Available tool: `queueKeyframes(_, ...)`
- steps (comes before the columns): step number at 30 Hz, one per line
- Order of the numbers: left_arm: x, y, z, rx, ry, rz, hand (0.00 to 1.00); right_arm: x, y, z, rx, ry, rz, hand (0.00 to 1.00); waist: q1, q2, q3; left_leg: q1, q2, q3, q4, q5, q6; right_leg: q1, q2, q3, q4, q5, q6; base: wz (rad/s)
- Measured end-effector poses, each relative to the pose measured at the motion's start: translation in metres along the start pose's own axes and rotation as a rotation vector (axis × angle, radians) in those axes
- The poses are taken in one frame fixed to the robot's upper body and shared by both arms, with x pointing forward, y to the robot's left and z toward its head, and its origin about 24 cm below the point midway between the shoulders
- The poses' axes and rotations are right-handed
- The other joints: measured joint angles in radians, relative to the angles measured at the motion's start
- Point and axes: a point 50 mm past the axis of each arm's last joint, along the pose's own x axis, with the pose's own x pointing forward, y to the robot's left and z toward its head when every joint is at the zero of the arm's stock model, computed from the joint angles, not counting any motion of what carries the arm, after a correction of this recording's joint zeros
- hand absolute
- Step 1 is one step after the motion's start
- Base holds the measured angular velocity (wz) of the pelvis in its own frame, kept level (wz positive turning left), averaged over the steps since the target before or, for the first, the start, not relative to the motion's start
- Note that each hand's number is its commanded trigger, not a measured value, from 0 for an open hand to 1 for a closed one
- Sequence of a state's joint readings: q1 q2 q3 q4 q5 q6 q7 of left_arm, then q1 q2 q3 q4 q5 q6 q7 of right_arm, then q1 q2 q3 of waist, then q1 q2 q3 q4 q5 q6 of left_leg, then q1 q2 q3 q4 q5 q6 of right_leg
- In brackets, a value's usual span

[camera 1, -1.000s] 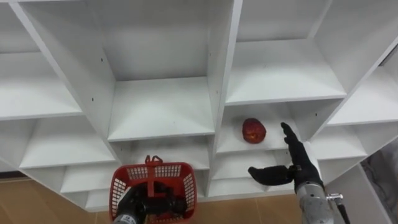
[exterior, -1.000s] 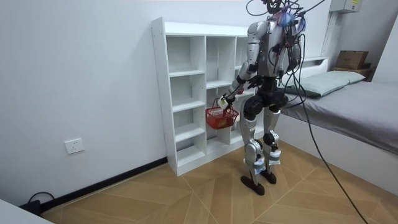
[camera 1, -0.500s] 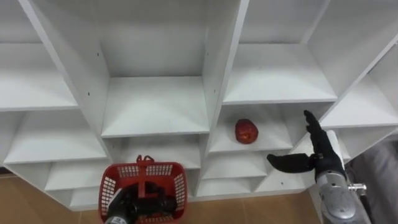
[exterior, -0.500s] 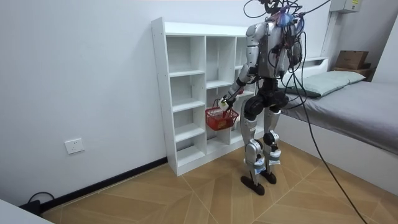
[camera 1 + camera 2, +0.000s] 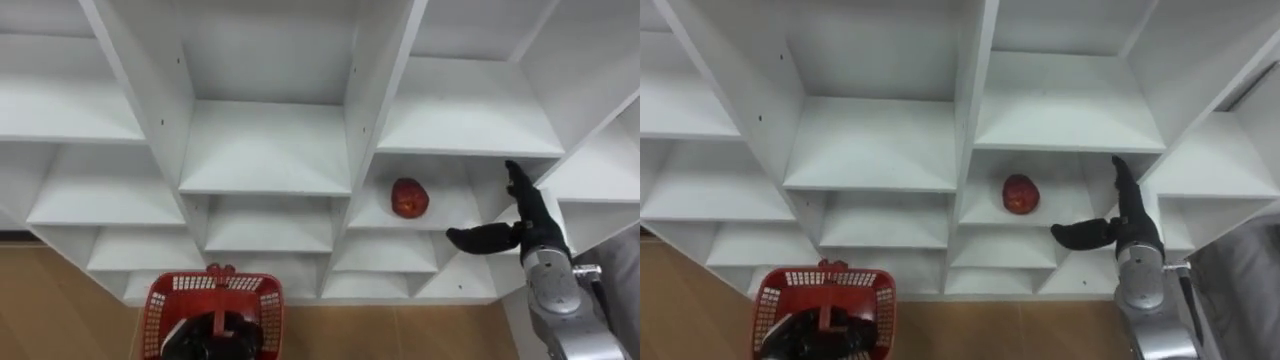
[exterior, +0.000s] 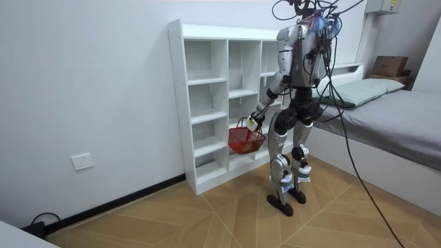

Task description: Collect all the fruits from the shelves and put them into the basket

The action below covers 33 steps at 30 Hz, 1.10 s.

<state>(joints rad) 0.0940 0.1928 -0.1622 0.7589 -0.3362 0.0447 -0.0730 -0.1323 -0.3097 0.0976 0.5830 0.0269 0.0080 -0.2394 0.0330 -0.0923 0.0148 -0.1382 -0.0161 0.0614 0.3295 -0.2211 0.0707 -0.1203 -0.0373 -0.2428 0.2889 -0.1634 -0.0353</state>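
Observation:
A red fruit (image 5: pixel 408 197) lies on a middle shelf of the white closet (image 5: pixel 270 150), in the compartment right of the centre divider. My right hand (image 5: pixel 528 225) is open at the front of that same shelf, fingers straight up and thumb pointing left toward the fruit, a short gap away from it. Low on the left hangs a red plastic basket (image 5: pixel 213 310) in front of the bottom shelves. My left hand (image 6: pixel 253 122) is shut on its handle. In the room view I stand facing the closet (image 6: pixel 207 103) with the basket (image 6: pixel 246 140) at knee height.
The closet has several open compartments split by upright dividers (image 5: pixel 385 90). Wooden floor (image 5: pixel 60 300) shows below it. In the room view a bed (image 6: pixel 393 110) stands behind me at the right, and a wall socket (image 6: pixel 81 162) sits low on the left wall.
My left arm has lowered the basket, which now hangs further down before the closet. The eye view has shifted. My right hand stays open just right of the fruit.

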Motion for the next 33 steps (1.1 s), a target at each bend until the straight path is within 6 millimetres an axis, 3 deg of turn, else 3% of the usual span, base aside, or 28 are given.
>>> queueKeyframes(4,-0.003,0.005,-0.009,0.054,0.033,0.013,1.0,0.001,-0.001,0.0,-0.006,0.013,-0.012,0.0,0.011,-0.013,-0.0013,-0.038,0.0,-0.014,0.02,0.003,-0.004,-0.03,-0.004,-0.02,0.01,-0.004,-0.006,0.1)
queueKeyframes(9,-0.002,0.004,-0.008,0.069,0.049,0.003,1.0,0.001,-0.002,-0.001,-0.001,0.018,-0.016,0.0,0.016,-0.012,-0.0005,-0.061,0.001,-0.026,0.033,0.004,-0.005,-0.042,-0.004,-0.035,0.011,-0.003,-0.009,0.06)
queueKeyframes(15,0.0,0.001,-0.009,0.08,0.067,-0.015,1.0,0.004,-0.001,-0.004,-0.005,0.04,-0.034,0.0,0.035,-0.013,0.0019,-0.082,0.0,-0.024,0.032,0.008,-0.009,-0.072,-0.006,-0.035,0.022,-0.004,-0.013,-0.01)
queueKeyframes(17,0.001,-0.003,-0.008,0.089,0.066,-0.03,1.0,0.005,0.0,-0.003,-0.004,0.044,-0.047,0.0,0.041,-0.012,0.0093,-0.091,0.001,-0.027,0.033,0.009,-0.01,-0.079,-0.006,-0.034,0.023,-0.004,-0.015,0.0)
queueKeyframes(21,0.002,-0.007,-0.007,0.094,0.063,-0.044,1.0,0.005,0.002,-0.004,-0.003,0.049,-0.065,0.0,0.049,-0.013,0.0122,-0.108,0.001,-0.027,0.032,0.01,-0.012,-0.099,-0.005,-0.031,0.024,-0.004,-0.016,-0.02)
queueKeyframes(23,0.002,-0.006,-0.008,0.093,0.064,-0.039,1.0,0.007,0.006,0.003,0.011,0.035,-0.078,0.0,0.055,-0.017,0.0146,-0.115,0.002,-0.012,0.023,0.012,-0.012,-0.123,-0.004,-0.01,0.039,-0.005,-0.018,-0.22)
queueKeyframes(33,0.008,-0.008,-0.008,0.091,0.084,-0.034,1.0,0.009,0.016,0.016,0.065,0.031,-0.156,0.0,0.053,-0.017,0.0143,-0.145,0.0,-0.007,0.009,0.024,-0.014,-0.161,-0.004,-0.005,0.038,0.001,-0.021,-0.02)
